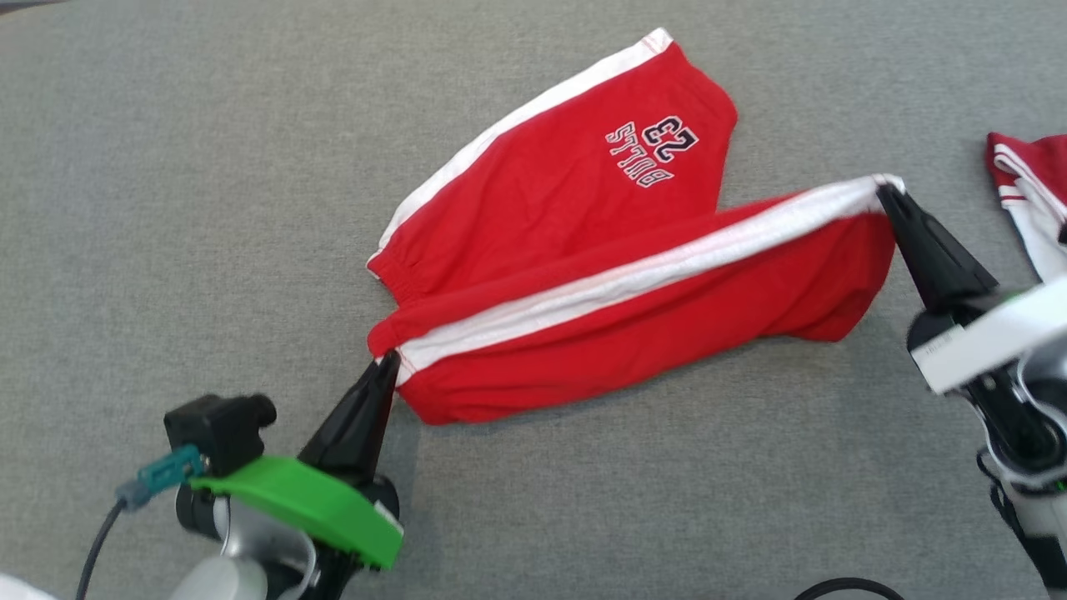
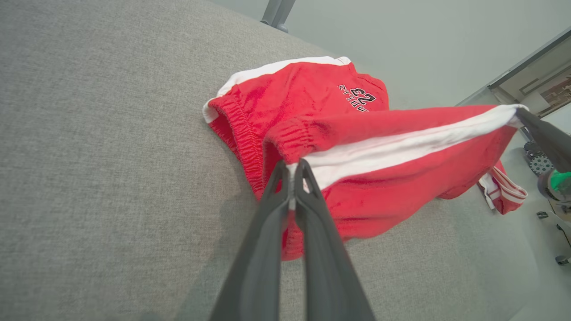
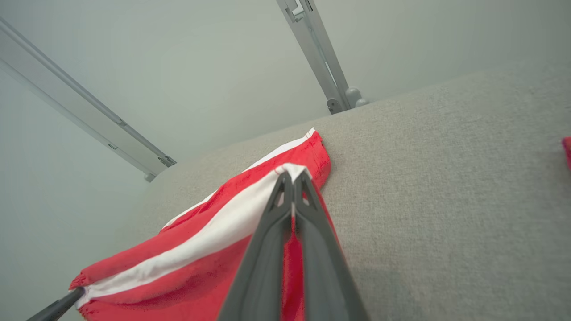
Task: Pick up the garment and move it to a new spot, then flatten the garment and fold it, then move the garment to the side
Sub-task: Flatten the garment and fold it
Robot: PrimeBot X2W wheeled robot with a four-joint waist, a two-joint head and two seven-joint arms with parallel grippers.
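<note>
The garment is a pair of red shorts with white side stripes and a "BULLS 23" print, lying on the grey table. Its near half is raised and stretched taut between my two grippers. My left gripper is shut on the white stripe at the elastic waistband end, seen close up in the left wrist view, left gripper, garment. My right gripper is shut on the stripe's hem end, right gripper, garment. The far half with the print lies flat on the table.
Another red-and-white cloth lies at the table's right edge, just beyond my right gripper. Wide bare grey surface stretches to the left and front. Metal frame posts rise behind the table's far edge.
</note>
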